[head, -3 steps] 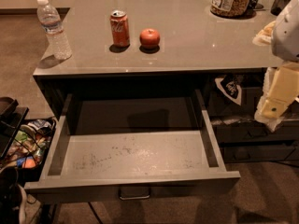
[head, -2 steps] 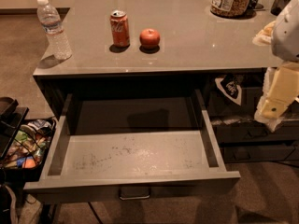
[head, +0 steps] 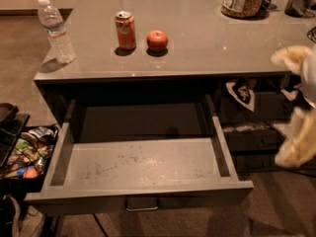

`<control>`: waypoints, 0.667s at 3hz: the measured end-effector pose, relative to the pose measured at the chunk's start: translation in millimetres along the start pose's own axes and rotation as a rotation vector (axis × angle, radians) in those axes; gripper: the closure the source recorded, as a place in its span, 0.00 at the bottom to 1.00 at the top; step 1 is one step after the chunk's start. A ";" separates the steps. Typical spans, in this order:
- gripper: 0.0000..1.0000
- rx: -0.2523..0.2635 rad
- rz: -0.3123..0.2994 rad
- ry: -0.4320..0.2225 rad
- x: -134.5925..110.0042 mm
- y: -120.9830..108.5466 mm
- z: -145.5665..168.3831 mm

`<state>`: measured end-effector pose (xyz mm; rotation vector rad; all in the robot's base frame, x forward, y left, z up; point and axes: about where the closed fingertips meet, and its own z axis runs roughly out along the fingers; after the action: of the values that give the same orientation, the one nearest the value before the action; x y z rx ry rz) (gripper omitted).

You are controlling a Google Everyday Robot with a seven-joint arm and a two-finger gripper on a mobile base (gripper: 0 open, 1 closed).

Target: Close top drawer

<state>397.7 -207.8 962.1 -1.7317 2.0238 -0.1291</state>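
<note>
Dark grey, the top drawer [head: 143,164] stands pulled wide open, its handle [head: 142,209] nearest me. Beside its right wall the gripper [head: 291,105] hangs clear, pale fingers [head: 296,142] spread, holding nothing. Beyond, on the counter [head: 207,43], stand a can [head: 125,29], an apple [head: 157,40] and a bottle [head: 56,31].

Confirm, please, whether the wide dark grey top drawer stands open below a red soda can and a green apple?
Not quite: the camera view shows the apple is red, not green. The red soda can stands beside it above the open dark grey top drawer; the pale gripper hangs at right.
</note>
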 end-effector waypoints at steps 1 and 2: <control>0.00 0.021 0.051 -0.116 36.3 27.2 39.6; 0.00 0.068 0.024 -0.185 25.2 19.2 41.0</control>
<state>394.6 -218.6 911.5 -1.6152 1.8838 -0.0282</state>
